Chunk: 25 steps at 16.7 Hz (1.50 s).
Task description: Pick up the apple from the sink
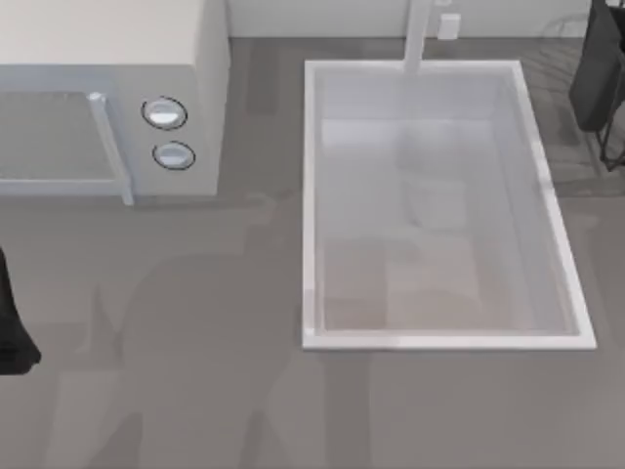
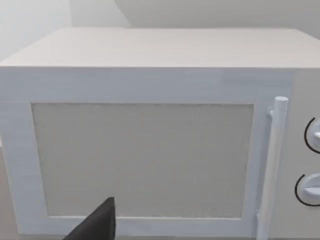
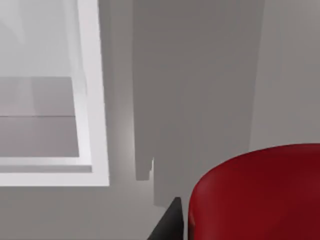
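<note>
The sink [image 1: 557,225], at center-right of the top view, looks bare inside, so the pick seems done already. In the right wrist view the apple [image 3: 260,195] sits big at the lower right, very close to the camera, prob. held by the right jaws, but how wide they are I cannot tell. Left arm is parked at the lower left edge, facing the microwave [image 2: 150,150].

apple [image 3: 255,192]: glossy red, close up in right wrist view, outside the white rectangular sink [image 1: 439,341], near its rim.
</note>
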{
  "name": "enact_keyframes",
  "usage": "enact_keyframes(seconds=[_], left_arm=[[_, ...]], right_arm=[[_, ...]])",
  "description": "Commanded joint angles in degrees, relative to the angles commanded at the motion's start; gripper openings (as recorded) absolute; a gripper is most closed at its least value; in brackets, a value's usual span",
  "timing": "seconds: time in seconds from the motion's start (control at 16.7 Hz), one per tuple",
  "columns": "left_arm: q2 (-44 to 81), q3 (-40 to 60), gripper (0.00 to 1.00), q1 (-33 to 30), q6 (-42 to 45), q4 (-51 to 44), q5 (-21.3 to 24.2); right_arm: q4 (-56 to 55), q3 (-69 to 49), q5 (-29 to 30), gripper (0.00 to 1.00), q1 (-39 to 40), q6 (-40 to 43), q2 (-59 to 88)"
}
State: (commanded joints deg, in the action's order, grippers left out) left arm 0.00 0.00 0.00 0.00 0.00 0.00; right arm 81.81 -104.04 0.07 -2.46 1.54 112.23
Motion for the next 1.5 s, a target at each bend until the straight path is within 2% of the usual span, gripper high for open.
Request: enact_keyframes(seconds=[0.3,0.78,1.14,1.5], left_arm=[[0.0,0.0,1.0,0.0,0.0,0.0,0.0],[0.0,0.0,1.0,0.0,0.0,0.0,0.0],[0.0,0.0,1.0,0.0,0.0,0.0,0.0],[0.0,0.0,1.0,0.0,0.0,0.0,0.0]], right_arm=[[-0.8,0.8,0.1,0.0,0.2,-0.2,0.3],[-21.1,18.3,0.0,0.0,0.2,-0.2,2.2],[-24.0,21.2,0.0,0.0,0.2,-0.3,2.8],[-24.0,21.2,0.0,0.45,0.2,-0.3,2.8]])
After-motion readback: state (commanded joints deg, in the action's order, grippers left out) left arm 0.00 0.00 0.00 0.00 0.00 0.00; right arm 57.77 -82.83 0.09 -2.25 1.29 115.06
